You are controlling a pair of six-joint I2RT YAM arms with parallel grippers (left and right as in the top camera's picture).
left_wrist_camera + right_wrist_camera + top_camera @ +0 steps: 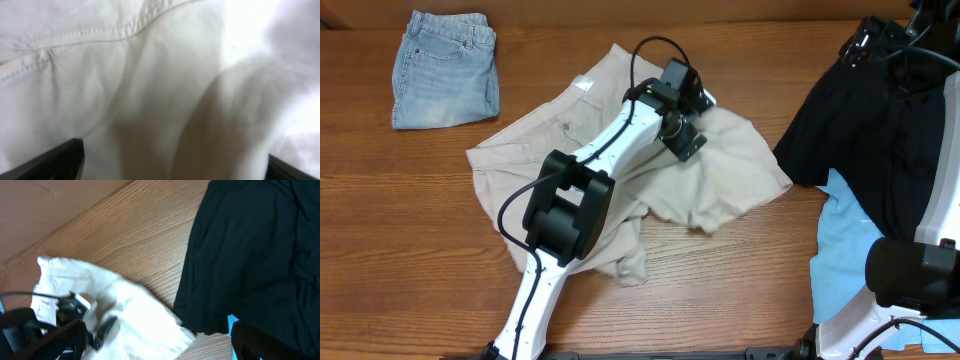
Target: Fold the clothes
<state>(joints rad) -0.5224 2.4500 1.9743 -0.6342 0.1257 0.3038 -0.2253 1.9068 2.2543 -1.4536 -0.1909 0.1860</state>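
Observation:
The pale beige shorts lie crumpled at the table's middle. My left gripper hovers low over their right part. In the left wrist view its fingers stand wide apart, open, with beige cloth and a seam close below. My right gripper is raised over the black garment at the far right. In the right wrist view it is open and empty, with the beige shorts and the black garment below it. A light-blue cloth lies partly under the black garment.
Folded pale-blue denim shorts lie at the back left. The left arm stretches across the beige shorts from the front edge. The right arm's base stands at the front right. Bare wood table shows at the front left.

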